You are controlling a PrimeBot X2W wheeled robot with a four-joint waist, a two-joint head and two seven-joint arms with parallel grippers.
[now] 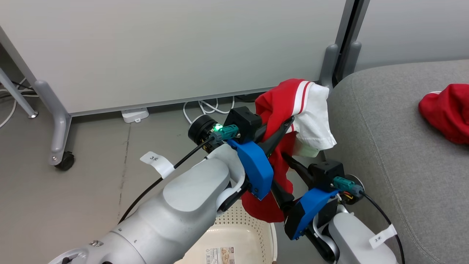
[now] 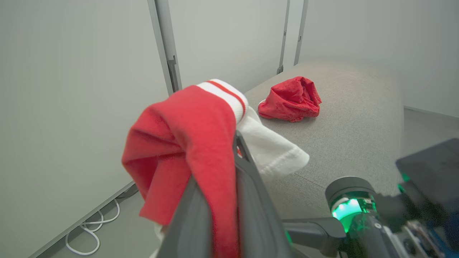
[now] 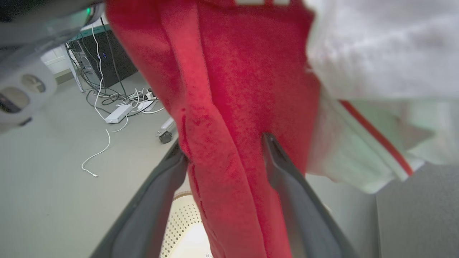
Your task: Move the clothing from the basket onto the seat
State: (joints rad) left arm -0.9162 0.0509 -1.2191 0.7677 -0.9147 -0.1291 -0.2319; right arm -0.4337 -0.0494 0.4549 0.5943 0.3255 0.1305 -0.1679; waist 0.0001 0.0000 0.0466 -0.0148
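The left pincer [image 1: 289, 123] is closed tight on the red and white garment [image 1: 285, 99] and holds it up in the air, just beside the rounded edge of the grey seat [image 1: 384, 146]. The top of the cloth flops over the pincer's tips. It shows a white part and white and red stripes. No letters or numbers can be read on it. The red part hangs down, and its bottom end is over the cream basket [image 1: 234, 227]. The right pincer [image 3: 224, 145] is open wide. Its two dark fingers stand one on each side of the hanging red cloth and do not squeeze it. The other red garment [image 1: 445, 110] lies bunched up on top of the seat, well away from the pincers. A sticker [image 1: 220, 255] lies on the bottom of the basket, but its print is too small to read. A white tag [image 1: 155, 159] on the left arm's cable has a "3" and one more tiny mark. A tag [image 1: 379, 238] on the right arm's cable looks much the same.
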